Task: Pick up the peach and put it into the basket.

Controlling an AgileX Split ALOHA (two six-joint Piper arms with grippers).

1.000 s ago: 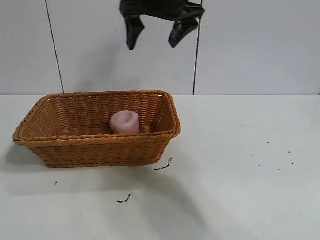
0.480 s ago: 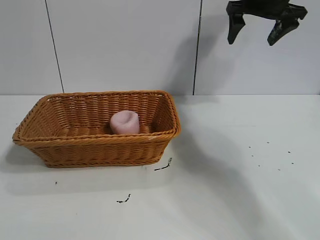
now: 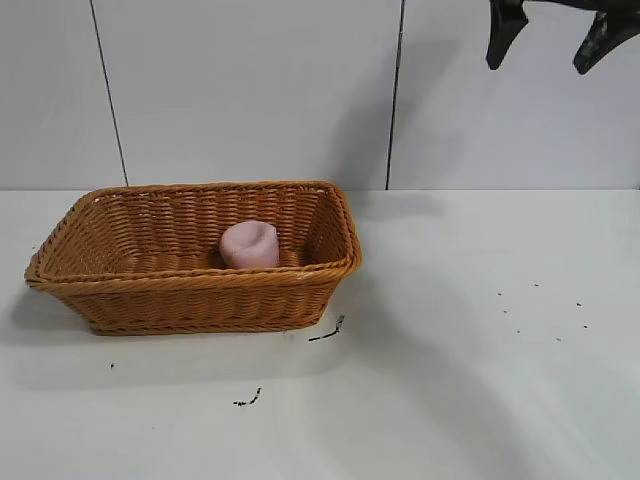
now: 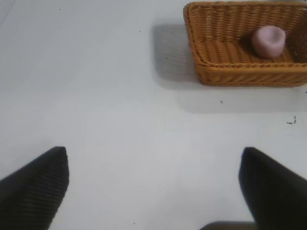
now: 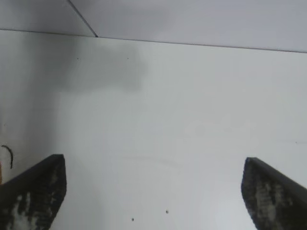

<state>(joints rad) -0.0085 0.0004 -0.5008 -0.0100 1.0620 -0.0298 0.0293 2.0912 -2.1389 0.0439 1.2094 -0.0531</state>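
The pale pink peach [image 3: 249,244] lies inside the orange-brown wicker basket [image 3: 190,283] on the left half of the white table. My right gripper [image 3: 541,60] hangs high at the top right, far from the basket, open and empty. In the right wrist view its gripper [image 5: 153,165] spans bare table. My left gripper [image 4: 153,160] is open and empty over bare table, well away from the basket [image 4: 193,36], with the peach [image 4: 268,40] showing inside it. The left arm is out of the exterior view.
Small black scraps lie on the table in front of the basket [image 3: 328,331] [image 3: 248,399], and dark specks sit at the right [image 3: 545,305]. A grey panelled wall [image 3: 250,90] stands behind the table.
My right gripper has moved from above the basket to the right and upward, staying open and empty. The peach and the basket have not moved.
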